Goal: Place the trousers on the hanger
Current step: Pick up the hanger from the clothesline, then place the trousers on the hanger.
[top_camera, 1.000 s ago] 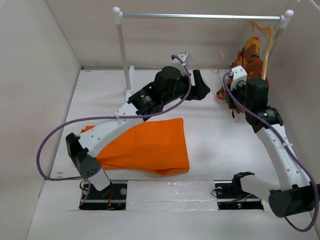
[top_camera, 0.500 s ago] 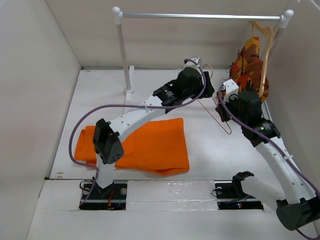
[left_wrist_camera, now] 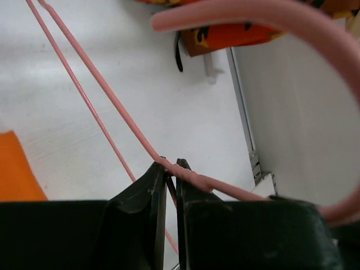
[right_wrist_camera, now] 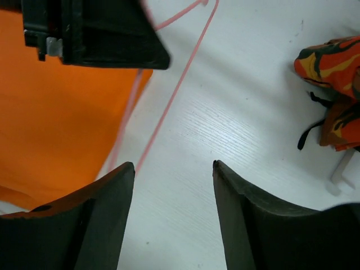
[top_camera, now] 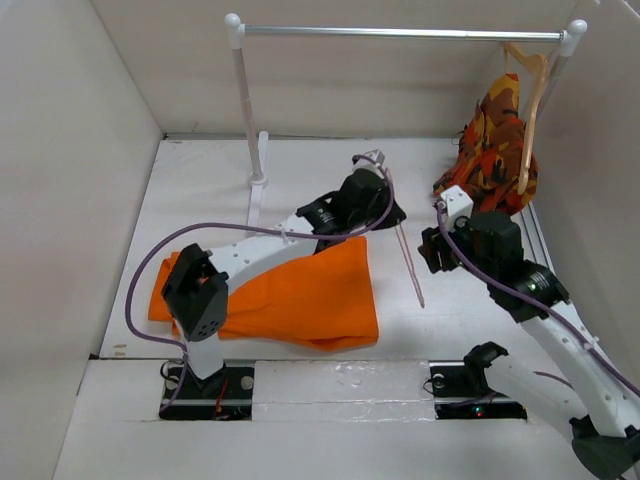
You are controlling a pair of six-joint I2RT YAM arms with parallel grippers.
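The trousers (top_camera: 300, 290) lie flat on the table (top_camera: 200, 180) at the lower centre-left of the top view, partly under the left arm. The hanger (top_camera: 408, 262) sits at their right edge. Its thin pink wire slants down the middle of the frame, and its upper end is in the left pincer (top_camera: 385, 208). The left wrist view shows that pincer clenched on the wire, its 2 fingers (left_wrist_camera: 152, 191) nearly meeting around it, with the hook curving across the upper right. The right pincer (right_wrist_camera: 173, 166) is released, its 2 fingers spread wide above bare table, right of the hanger. At upper right, a patterned garment (top_camera: 495, 135) hangs from a wooden hanger (top_camera: 530, 85) on the rail (top_camera: 400, 33).
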